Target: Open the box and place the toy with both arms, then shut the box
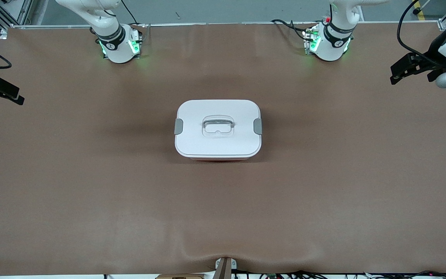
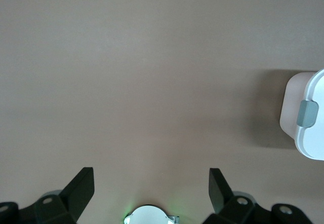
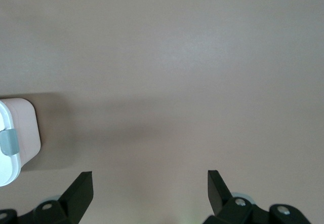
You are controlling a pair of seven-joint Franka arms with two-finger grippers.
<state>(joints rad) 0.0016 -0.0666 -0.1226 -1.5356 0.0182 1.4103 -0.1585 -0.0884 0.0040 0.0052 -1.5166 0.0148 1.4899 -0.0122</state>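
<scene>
The box (image 1: 218, 130) stands at the middle of the table with its white lid on, its clear handle (image 1: 218, 126) in the centre and a grey clip (image 1: 178, 126) at each end. The toy is out of view. My left gripper (image 1: 397, 73) hangs open and empty over the left arm's end of the table, well away from the box (image 2: 306, 115). Over the right arm's end my right gripper (image 1: 6, 95) is likewise open and empty, also apart from the box (image 3: 17, 133). The wrist views show each gripper (image 2: 152, 176) (image 3: 150, 178) with nothing held between its fingers.
A brown mat (image 1: 91, 186) covers the whole table. The two arm bases (image 1: 120, 44) (image 1: 329, 42) stand along the edge farthest from the front camera. A small mount (image 1: 225, 267) sits at the nearest edge.
</scene>
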